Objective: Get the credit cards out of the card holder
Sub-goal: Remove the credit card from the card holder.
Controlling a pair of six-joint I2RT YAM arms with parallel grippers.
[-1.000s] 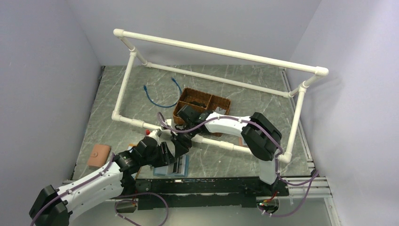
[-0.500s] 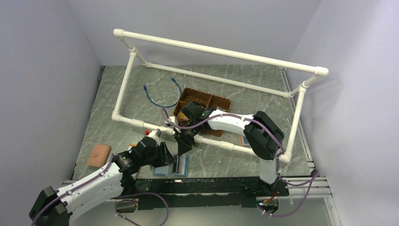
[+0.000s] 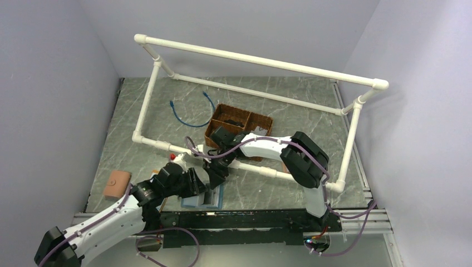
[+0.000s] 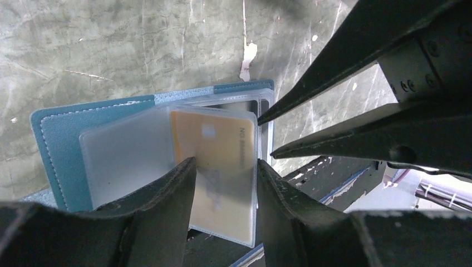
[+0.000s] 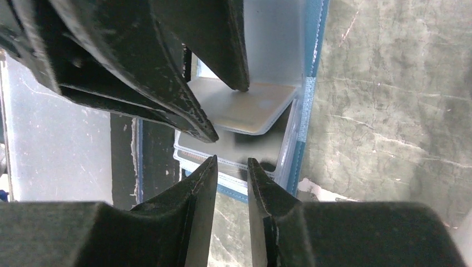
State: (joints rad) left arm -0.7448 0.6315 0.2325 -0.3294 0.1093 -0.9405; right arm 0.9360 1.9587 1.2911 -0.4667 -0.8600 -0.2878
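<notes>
The card holder lies open at the table's near edge. The left claw is spread and presses on its clear sleeves, while the right claw, slightly parted, straddles the sleeve edge by a dark credit card. It should pinch the card only, not the plastic, and pull straight out.

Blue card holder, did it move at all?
No. In the top view the card holder lies in the same spot as before, right against the black rail at the near edge.
</notes>
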